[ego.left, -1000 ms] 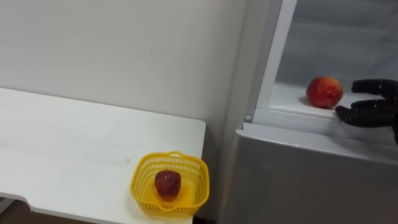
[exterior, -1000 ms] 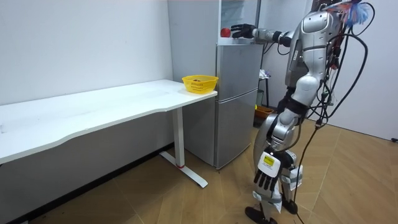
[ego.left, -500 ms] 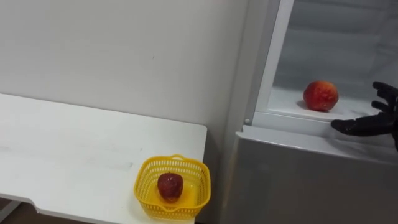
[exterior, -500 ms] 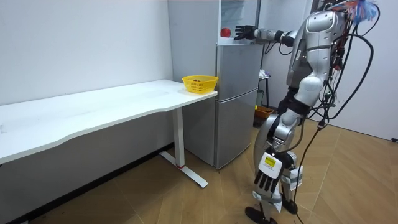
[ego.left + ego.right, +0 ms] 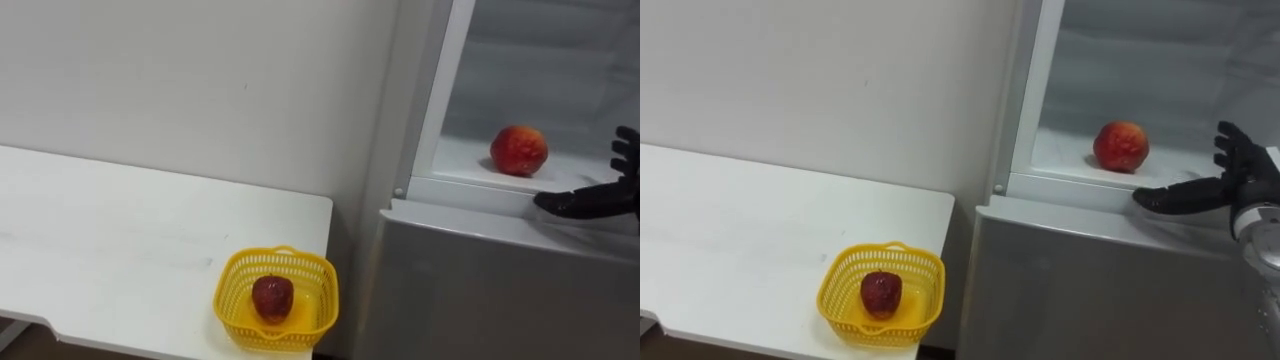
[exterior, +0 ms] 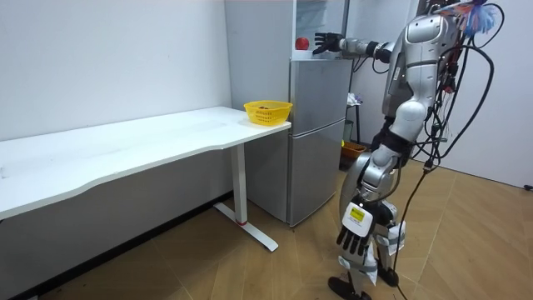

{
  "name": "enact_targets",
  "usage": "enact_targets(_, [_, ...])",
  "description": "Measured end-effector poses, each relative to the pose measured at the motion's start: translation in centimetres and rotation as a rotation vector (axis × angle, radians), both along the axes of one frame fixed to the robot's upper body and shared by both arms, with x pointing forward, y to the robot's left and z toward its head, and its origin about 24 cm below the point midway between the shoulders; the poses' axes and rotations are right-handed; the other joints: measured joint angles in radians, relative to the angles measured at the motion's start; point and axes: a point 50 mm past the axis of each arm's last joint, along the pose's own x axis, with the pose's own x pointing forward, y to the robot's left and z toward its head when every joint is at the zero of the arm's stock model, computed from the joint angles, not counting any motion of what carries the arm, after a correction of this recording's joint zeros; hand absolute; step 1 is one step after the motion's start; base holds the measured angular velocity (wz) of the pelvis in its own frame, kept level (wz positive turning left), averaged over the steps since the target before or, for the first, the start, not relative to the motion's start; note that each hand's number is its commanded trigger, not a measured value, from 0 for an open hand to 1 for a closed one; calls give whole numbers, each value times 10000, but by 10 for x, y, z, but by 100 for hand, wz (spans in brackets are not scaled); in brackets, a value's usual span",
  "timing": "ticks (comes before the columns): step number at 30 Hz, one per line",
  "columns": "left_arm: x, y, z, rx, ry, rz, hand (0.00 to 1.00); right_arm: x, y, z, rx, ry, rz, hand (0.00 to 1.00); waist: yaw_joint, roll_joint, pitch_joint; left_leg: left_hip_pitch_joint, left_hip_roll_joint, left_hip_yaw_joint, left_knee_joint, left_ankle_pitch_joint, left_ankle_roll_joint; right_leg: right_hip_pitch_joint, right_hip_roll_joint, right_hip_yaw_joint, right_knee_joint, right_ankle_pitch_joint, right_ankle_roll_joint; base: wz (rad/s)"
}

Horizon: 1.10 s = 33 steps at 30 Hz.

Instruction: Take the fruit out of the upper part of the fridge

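In the open upper compartment of the fridge (image 5: pixel 480 290), a red-and-yellow round fruit (image 5: pixel 519 150) sits on the white shelf (image 5: pixel 462 158), close to the front edge and a little in from the frame on the left. The robot's right hand (image 5: pixel 1238 186) is raised to the level of that shelf, to the right of the fruit and apart from it. The hand is spread wide: the thumb reaches out towards the fruit just above the compartment's front lip, and the fingers (image 5: pixel 1232 142) point up and away. It grasps nothing and touches nothing that can be made out.

Left of the fridge, a white table (image 5: pixel 120 230) stands against the wall. A yellow basket (image 5: pixel 228 300) rests at its near right corner, with a dark red fruit (image 5: pixel 271 296) inside it.

In the room view, the robot stands upright facing the fridge, the right arm stretched forward at shoulder height. The left hand (image 6: pixel 356 237) hangs low by the legs, fingers loose and pointing down, empty.
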Motion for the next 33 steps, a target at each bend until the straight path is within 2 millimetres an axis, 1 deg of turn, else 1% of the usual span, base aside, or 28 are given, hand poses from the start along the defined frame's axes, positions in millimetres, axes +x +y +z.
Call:
enact_targets(7, [1,1,0,88,-103,-19,0,2,10,10,-357,-442,75,0,-87,-9,-8,-4,-2,1,-139,55,0,-121,-14,13,15,0,0,-1])
enact_targets(9, [-2,2,1,113,-59,-37,0,0,19,28,-597,-1306,33,0,-98,-2,-14,4,0,35,-192,59,-5,-137,-10,10,5,0,0,0])
enact_targets(10, [-3,2,1,114,-31,-33,0,0,22,33,-656,-1548,68,0,-97,-5,-15,23,-1,45,-216,61,-7,-121,-9,4,-5,0,0,0])
enact_targets(12, [-4,2,1,112,-11,-37,0,-2,30,46,-805,-2236,185,0,-32,-67,-52,120,1,42,-248,64,-9,-67,-5,-22,-21,0,0,0])
enact_targets(15, [-4,2,1,109,-3,-40,0,-4,34,52,-842,-2583,115,0,32,-173,-72,89,-6,-4,-246,63,-8,-63,-6,-81,-21,0,0,6])
enact_targets(17, [-6,2,1,111,44,-27,0,-4,33,53,-808,-2636,-7,0,56,-215,-45,26,-13,-29,-235,62,-8,-97,-9,-92,-23,0,0,5])
enact_targets(18, [-8,2,1,110,85,-16,0,-4,33,53,-801,-2665,-103,0,75,-248,-7,7,-18,-51,-226,61,-7,-107,-10,-97,-26,0,1,6])
enact_targets(21, [-13,1,1,96,202,19,0,-5,32,53,-797,-2714,-284,0,95,-221,44,-84,-30,-92,-222,58,-5,-185,-13,-117,-26,0,1,1])
enact_targets(22, [-14,1,1,98,198,15,0,-5,32,53,-801,-2726,-325,0,106,-210,49,-134,-30,-93,-231,58,-5,-244,-13,-117,-26,0,1,0])
enact_targets(23, [-14,1,1,95,166,2,0,-5,32,53,-797,-2751,-379,0,107,-233,35,-205,-35,-130,-211,59,-6,-259,-11,-149,-26,0,1,8])
enact_targets(24, [-13,1,1,65,161,0,0,-5,31,53,-791,-2744,-418,0,110,-174,79,-262,-54,-183,-157,59,-6,-269,-11,-180,-28,0,1,11])
enact_targets(26, [-11,1,2,78,68,-33,0,-5,30,52,-785,-2706,-497,0,89,-115,112,-348,-72,-286,-113,61,-6,-317,-10,-176,-31,0,2,10])
enact_targets(30, [-9,1,2,127,-21,-72,0,-3,27,44,-786,-2363,-627,0,239,-97,108,-445,-65,-288,-81,82,-20,-417,4,-184,-29,-1,2,1])
enact_targets(33, [-8,1,2,105,-43,-79,0,-1,30,38,-929,-2075,-535,0,267,-116,94,-588,-73,-330,-25,81,-19,-493,1,-282,-28,0,2,9])
